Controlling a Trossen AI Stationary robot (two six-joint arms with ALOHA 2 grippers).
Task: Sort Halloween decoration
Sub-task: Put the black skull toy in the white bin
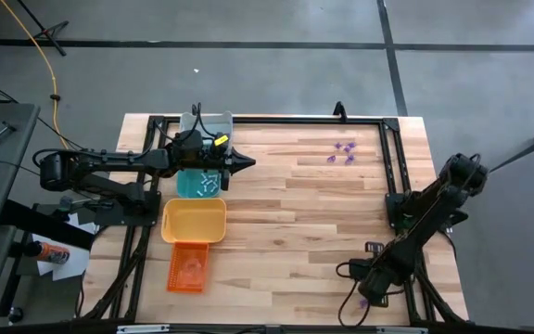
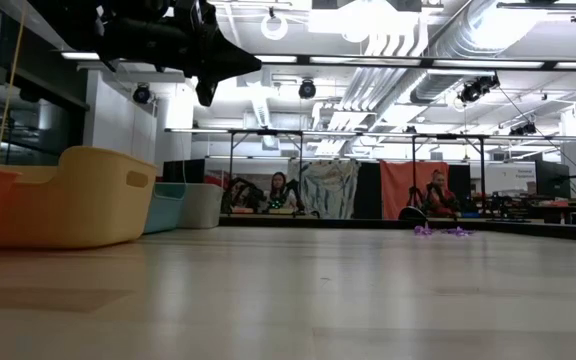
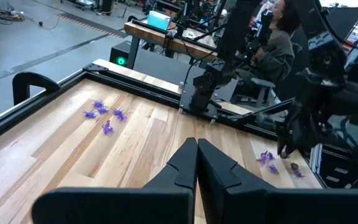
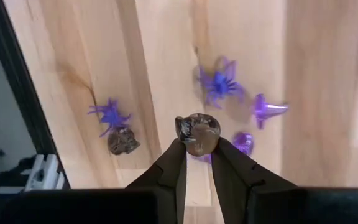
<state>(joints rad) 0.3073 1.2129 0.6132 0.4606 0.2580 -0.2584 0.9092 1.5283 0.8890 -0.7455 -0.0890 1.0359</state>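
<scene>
The right gripper, at the table's near right corner, pinches a tiny translucent grey skull trinket above purple plastic spiders and a second dark skull. The left gripper, fingers pressed together and empty, hovers just right of the teal rectangular tray holding whitish trinkets. The yellow tray looks empty; the orange tray's contents are unclear. No writing is readable.

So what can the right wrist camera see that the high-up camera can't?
Only the right wrist view shows a small translucent grey skull trinket pinched between the right gripper jaws, with another skull lying on the wood. Only the high view shows the trays, like the yellow tray, and the left gripper. Both show purple trinkets by the right gripper.
</scene>
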